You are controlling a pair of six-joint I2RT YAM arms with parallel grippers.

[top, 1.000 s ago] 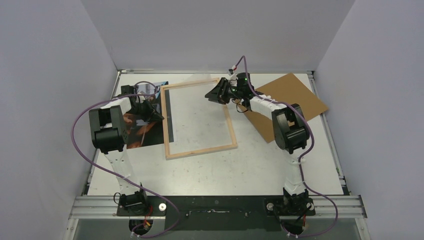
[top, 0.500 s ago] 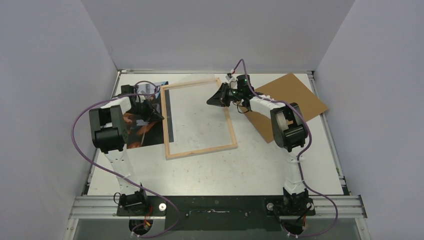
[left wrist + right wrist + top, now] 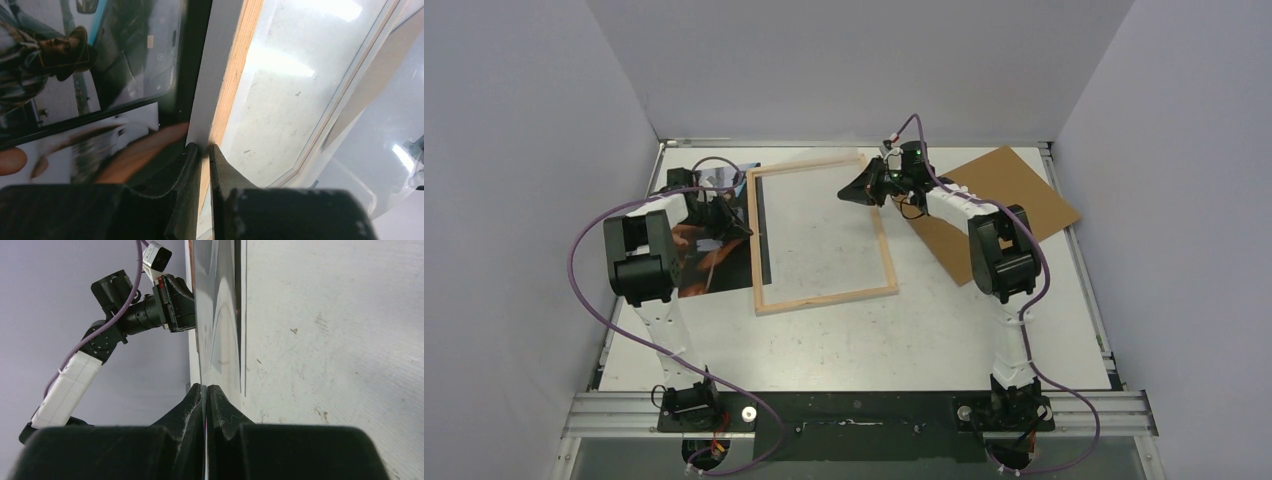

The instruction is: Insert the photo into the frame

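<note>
Photo (image 3: 724, 262) lies face up on the counter (image 3: 844, 345), just left of the frame (image 3: 824, 301), its long axis running away from the bases. The nearer left claw (image 3: 202, 148) is shut at the frame's left rail. The right claw (image 3: 205, 387) is clenched on a clear pane (image 3: 220, 315).

- a brown fibreboard backing panel (image 3: 1014, 195) is laid flat on the far right of the table, turned at an angle, with one corner brought close to the right edge.
- a clear pane (image 3: 220, 300) is seen edge-on in the right wrist view, thin and reflective; from above it is barely made out.
- the scuffed white table (image 3: 854, 340) is enclosed by plain grey walls (image 3: 854, 70) on three sides.
- an aluminium rail (image 3: 864, 405) is run along the near edge.
</note>
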